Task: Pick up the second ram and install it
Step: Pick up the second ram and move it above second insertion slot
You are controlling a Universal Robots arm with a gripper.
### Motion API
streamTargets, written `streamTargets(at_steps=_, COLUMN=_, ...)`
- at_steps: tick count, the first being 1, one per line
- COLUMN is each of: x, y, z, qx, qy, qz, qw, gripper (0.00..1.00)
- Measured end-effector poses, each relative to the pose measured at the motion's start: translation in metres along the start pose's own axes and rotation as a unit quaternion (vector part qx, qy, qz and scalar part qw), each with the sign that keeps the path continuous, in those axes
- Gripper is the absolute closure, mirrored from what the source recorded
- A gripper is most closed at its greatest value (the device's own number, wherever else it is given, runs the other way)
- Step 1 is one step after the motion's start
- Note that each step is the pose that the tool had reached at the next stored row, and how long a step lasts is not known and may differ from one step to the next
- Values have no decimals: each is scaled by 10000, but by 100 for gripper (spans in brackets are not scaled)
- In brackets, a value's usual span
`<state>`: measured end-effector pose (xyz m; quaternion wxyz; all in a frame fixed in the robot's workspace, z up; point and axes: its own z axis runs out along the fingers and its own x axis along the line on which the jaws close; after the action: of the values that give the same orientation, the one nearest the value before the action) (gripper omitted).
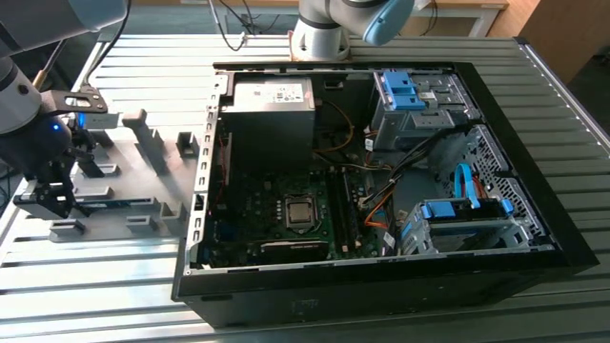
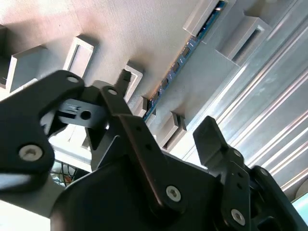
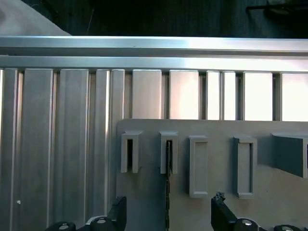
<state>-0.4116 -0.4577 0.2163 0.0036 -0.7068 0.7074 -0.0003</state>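
Jaws: wide apart and holding nothing. The gripper (image 1: 53, 204) hangs low over the grey holder (image 1: 143, 168), at the exterior view's left. In the first wrist view the two black fingertips (image 3: 119, 212) sit one on each side of the thin stick, with a gap on both sides.

Second ram: the second ram (image 3: 168, 195) stands on its thin edge in the grey holder, with its ends tucked into small slots. In the first wrist view it looks like a dark line. In the second wrist view it shows as a blue-green strip.

Holder: a flat grey plate with little upright blocks. It lies on the ribbed metal surface (image 1: 143, 86), just beside the open computer case (image 1: 558, 236).

Computer: the case lies on its side with its cover off. The dark green motherboard (image 1: 253, 211) is inside, well apart from the stick.

Step in hand: I think this is the grab, because the jaws are lined up around the stick but not touching it.

How to do it well: keep the stick in the middle of the gap so both jaws meet its flat sides together. Go low enough to get a good hold, but stay above the grey blocks. Squeeze gently, since the board is thin.

What could go wrong: if one jaw touches first, the stick may tip or jam in its slots. A hold near one end may let it swing.
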Motion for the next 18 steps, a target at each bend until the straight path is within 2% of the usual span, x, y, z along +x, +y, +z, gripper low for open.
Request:
streamTargets(at_steps=1, x=0, y=0, z=0, qx=0, qy=0, qz=0, qw=10000, gripper=24)
streamTargets(at_steps=4, x=0, y=0, z=0, qx=0, qy=0, qz=0, qw=10000, gripper=25)
streamTargets(at_steps=6, x=0, y=0, z=1, qx=0, qy=0, qz=0, qw=10000, gripper=38)
streamTargets(at_steps=10, x=0, y=0, z=1, qx=0, qy=0, qz=0, qw=10000, gripper=40)
streamTargets(at_steps=11, x=0, y=0, z=1, qx=0, qy=0, qz=0, qw=10000, gripper=46)
streamTargets(at_steps=16, x=0, y=0, z=1, qx=0, qy=0, qz=0, qw=10000, gripper=48)
streamTargets(at_steps=17, x=0, y=0, z=2, qx=0, qy=0, qz=0, qw=10000, gripper=55)
streamTargets(at_steps=18, x=0, y=0, z=2, qx=0, qy=0, qz=1, qw=10000, gripper=55)
